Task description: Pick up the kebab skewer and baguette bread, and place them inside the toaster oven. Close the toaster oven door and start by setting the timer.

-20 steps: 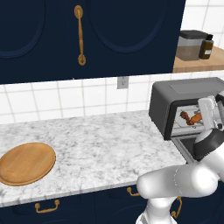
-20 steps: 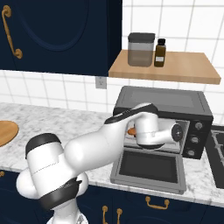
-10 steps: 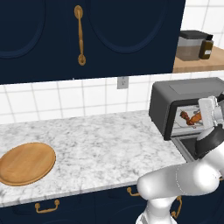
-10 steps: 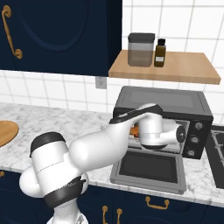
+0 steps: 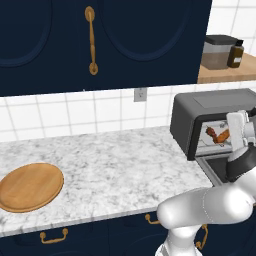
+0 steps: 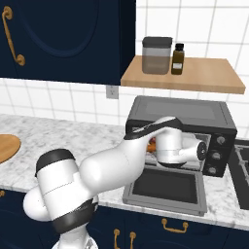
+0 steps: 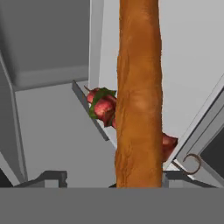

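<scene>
While my arm has shifted a little to the right and back out toward the front of the toaster oven (image 6: 180, 131) at the right of both base views over the last second, the toaster oven door (image 6: 165, 187) lies folded down flat onto the surface (image 5: 110, 170), and my hand (image 7: 138, 186) is open around the baguette bread (image 7: 139, 87), which runs up the middle of the hand view inside the cavity. Behind it in that view the kebab skewer (image 7: 103, 107) already rests in the oven, so I judge that drawing my hand out comes next, with door and timer still to do. No brand, label or writing is readable anywhere, not even on the small bottle (image 6: 178, 58) on the shelf (image 6: 194, 78).
</scene>
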Controlling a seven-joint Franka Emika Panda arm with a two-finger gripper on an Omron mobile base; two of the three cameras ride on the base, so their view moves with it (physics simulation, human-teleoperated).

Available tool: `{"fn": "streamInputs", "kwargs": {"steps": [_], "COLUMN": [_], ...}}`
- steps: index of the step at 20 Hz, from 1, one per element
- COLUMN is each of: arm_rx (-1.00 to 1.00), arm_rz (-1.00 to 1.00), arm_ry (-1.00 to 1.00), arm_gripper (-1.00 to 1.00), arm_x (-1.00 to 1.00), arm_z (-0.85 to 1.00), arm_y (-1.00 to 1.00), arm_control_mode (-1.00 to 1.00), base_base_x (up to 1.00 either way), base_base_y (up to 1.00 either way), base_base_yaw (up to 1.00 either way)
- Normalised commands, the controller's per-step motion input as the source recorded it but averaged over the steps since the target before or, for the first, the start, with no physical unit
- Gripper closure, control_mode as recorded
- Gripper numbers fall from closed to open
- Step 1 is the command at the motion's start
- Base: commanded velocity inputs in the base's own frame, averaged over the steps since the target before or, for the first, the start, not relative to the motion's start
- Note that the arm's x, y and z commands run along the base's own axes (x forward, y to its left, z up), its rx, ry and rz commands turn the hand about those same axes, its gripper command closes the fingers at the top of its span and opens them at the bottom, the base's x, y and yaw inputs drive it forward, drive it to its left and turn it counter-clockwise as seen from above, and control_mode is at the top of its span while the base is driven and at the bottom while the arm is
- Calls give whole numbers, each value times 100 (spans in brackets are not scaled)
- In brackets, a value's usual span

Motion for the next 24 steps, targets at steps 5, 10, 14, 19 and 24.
{"fn": "streamInputs", "kwargs": {"steps": [5,10,14,19,24], "arm_rx": [10,9,2,0,0], "arm_rz": [0,0,0,0,-1], "arm_ry": [10,1,0,0,-5], "arm_gripper": [-100,-100,-100,-100,-100], "arm_x": [28,33,18,9,8], "arm_z": [-34,-8,0,2,21], "arm_y": [8,28,24,3,28], "arm_control_mode": [-100,-100,-100,-100,-100], "base_base_x": [0,0,0,0,0], "base_base_y": [0,0,0,0,0], "base_base_yaw": [0,0,0,0,0]}}
